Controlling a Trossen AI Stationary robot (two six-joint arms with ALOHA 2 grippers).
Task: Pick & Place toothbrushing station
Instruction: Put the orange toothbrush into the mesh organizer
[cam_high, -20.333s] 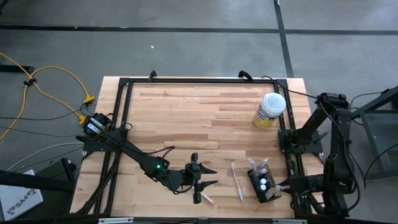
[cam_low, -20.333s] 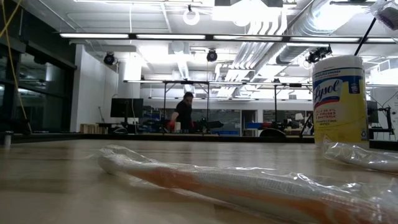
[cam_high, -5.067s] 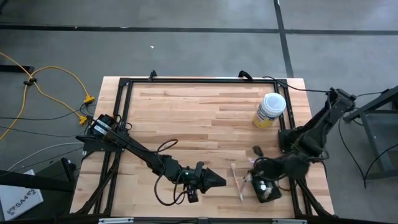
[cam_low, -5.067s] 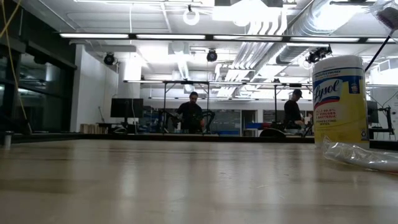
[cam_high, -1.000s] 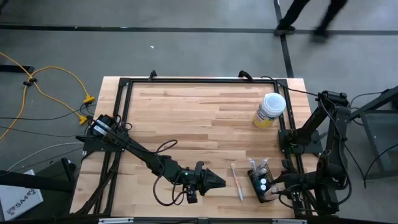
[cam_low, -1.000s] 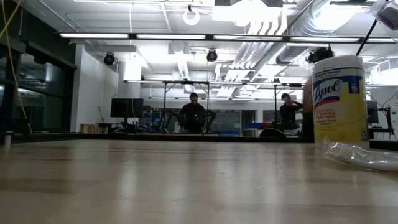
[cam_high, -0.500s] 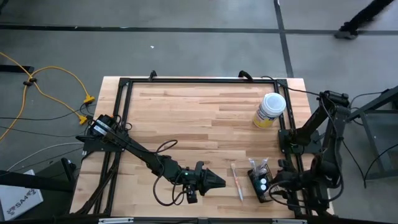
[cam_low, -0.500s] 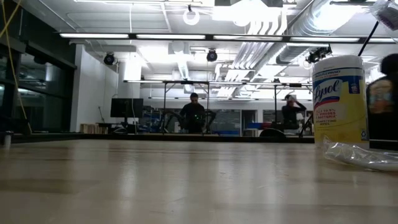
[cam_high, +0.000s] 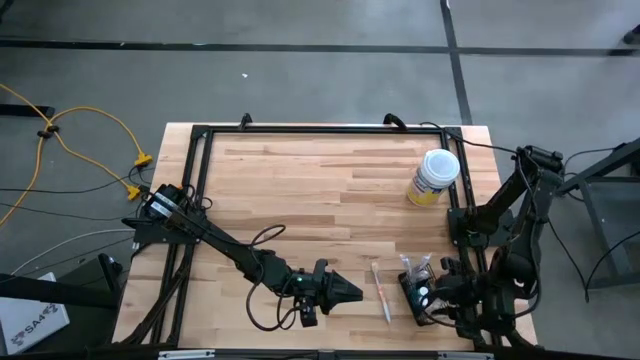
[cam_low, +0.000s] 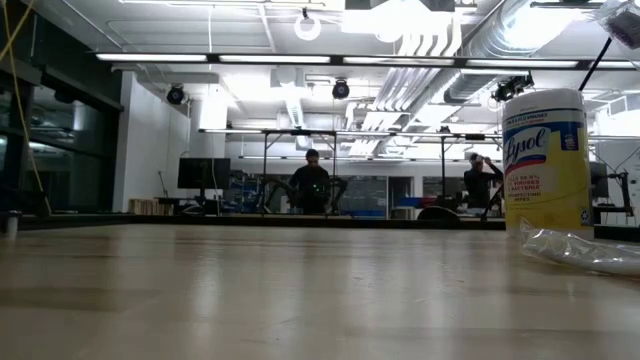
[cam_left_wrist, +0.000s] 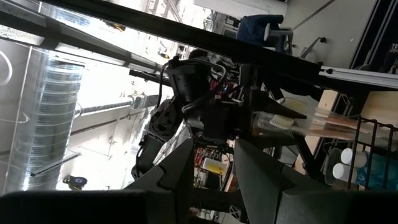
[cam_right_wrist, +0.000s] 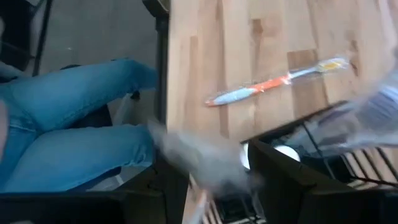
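The toothbrushing station, a small black wire basket, stands near the table's near right corner with white-capped items and a clear wrapper in it. A wrapped orange toothbrush lies flat on the wood just left of it. My right gripper hangs open over the basket's right side; its wrist view is blurred and shows the basket below the gripper and the toothbrush beyond. My left gripper waits at the near middle, raised and pointing toward the basket, open by a narrow gap with nothing in it.
A yellow canister with a white lid stands at the far right, also in the low view beside a crumpled clear wrapper. A black frame rail runs along the table's right side. A person's legs in blue jeans are beside the near edge.
My right gripper has come down a little over the basket, and has turned as it went. The basket and the toothbrush have stayed where they were. A person has walked past beyond the far edge.
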